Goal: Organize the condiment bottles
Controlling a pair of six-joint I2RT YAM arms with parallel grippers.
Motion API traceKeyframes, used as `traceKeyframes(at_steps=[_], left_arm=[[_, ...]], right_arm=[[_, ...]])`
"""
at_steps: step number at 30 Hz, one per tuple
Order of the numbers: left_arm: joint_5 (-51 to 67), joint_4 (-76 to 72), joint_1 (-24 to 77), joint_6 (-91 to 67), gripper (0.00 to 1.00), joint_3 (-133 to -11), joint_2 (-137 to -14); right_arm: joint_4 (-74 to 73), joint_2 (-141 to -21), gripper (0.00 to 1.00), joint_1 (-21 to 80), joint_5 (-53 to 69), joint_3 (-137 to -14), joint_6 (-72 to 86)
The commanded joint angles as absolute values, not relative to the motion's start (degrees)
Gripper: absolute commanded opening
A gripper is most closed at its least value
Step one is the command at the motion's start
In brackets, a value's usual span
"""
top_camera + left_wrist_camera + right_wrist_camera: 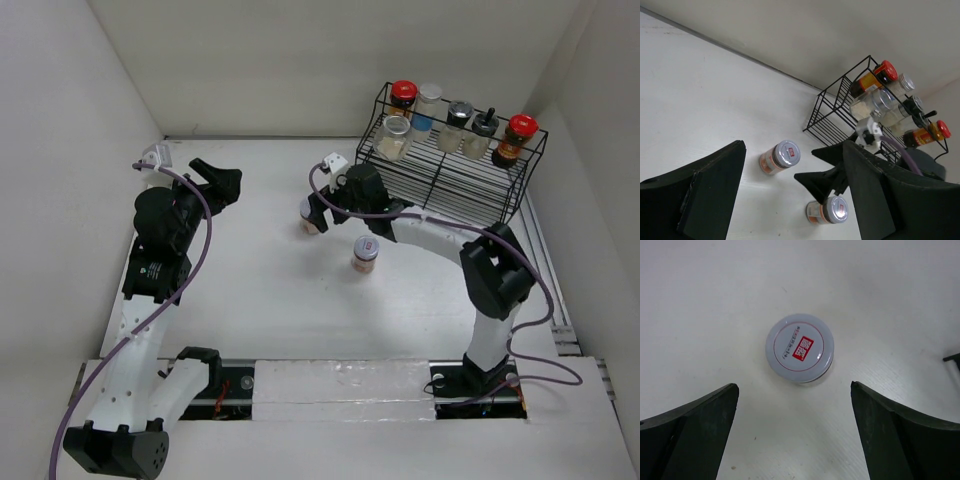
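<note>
Two silver-lidded jars of orange spice stand on the table: one [366,252] on its own, the other [310,226] partly under my right gripper [318,208]. In the right wrist view this jar's lid [800,347] lies just ahead of my open right gripper [793,387], with the fingers apart on either side and not touching it. My left gripper [222,178] is open and empty over the table's left side. Its view [794,145] shows both jars [781,156] [829,210]. Several bottles stand on the black wire rack [470,185], including two red-lidded ones [403,95] [520,130] and a white-capped one [428,100].
The rack stands in the back right corner, against the walls, and also shows in the left wrist view [835,117]. White walls enclose the table on the left, back and right. The right arm [440,235] stretches across the table in front of the rack.
</note>
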State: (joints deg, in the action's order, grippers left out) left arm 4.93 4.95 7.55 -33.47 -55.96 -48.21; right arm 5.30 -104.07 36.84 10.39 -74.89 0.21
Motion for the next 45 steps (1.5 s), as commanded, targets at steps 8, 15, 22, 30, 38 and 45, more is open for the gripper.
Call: traceKeyframes(at_steps=[8,15,22,30,38,45], left_arm=[[5.4,2.1,7.7,-32.8,0.78,-56.8,-47.7],[5.5,2.1,7.7,-32.3,0.78,-56.8,-47.7],[5.5,2.1,7.7,-32.3,0.78,-56.8,-47.7],[6.0,2.1,7.7,-32.3,0.78,-56.8,-47.7],[6.0,2.1,7.7,-32.3,0.78,-56.3,-47.7],[6.6,1.6,7.7,-32.3,0.78,-56.3,-48.2]], right_arm=[[4.7,-113.5,0.99,37.5,12.1,-83.0,-0.3],[4.7,-119.2,0.9,38.7,9.8,-88.3,-0.3],[5.1,-116.1,0.52,38.7,7.8,-87.7,0.4],[5.6,-96.7,0.49,30.3,5.6,-83.2,-0.2],[3.2,-86.6,0.47,14.7,6.1,-80.9,2.0],[-0.6,-90.8,0.47,6.2,7.1,-84.7,2.5]])
